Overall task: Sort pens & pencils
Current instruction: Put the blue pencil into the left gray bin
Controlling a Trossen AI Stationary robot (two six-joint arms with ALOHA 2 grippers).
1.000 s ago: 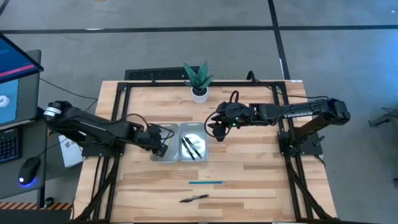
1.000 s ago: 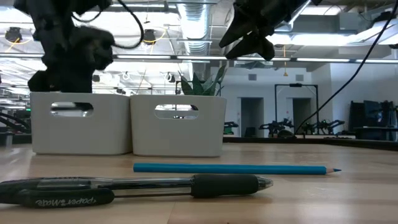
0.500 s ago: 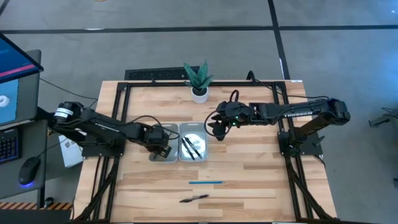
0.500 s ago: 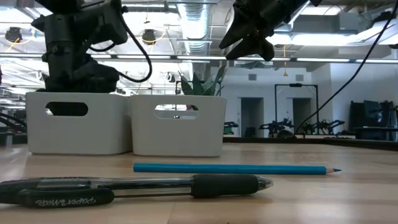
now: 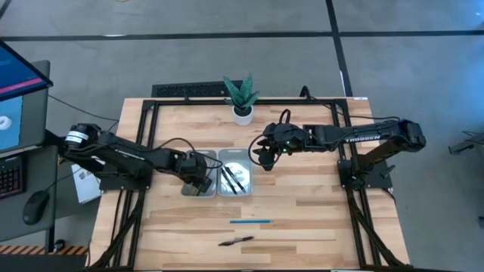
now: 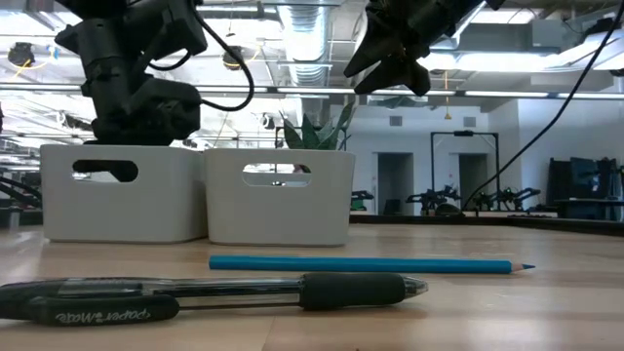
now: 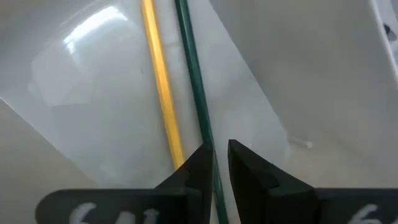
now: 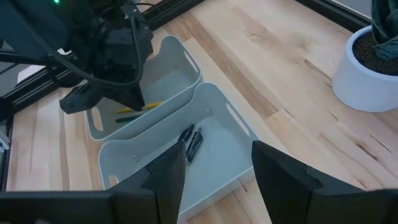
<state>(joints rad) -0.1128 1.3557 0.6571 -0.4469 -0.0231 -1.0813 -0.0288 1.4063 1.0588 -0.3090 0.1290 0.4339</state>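
**Wood table, two trays, six sticks to sort**

White trays, two of them, stand touching side by side mid-table: the left tray and the right tray. I count three pencils and three pens.

Two pencils lie in the left tray, close alongside each other: the yellow pencil and the dark pencil. The third, the blue pencil, lies flat on the table in front of the trays.

Two black pens lie together in the right tray. The third pen lies on the table, nearer the front edge than the blue pencil.

My left hand is down in the left tray, its fingers only a sliver apart. The dark pencil runs through that gap, lying on the tray floor. My right hand hangs above the far edge of the right tray, fingers half open and empty.

Compared with a second ago, my left arm has reached further over the left tray and the fingers have loosened slightly. The right hand, the blue pencil and the loose pen have not moved.
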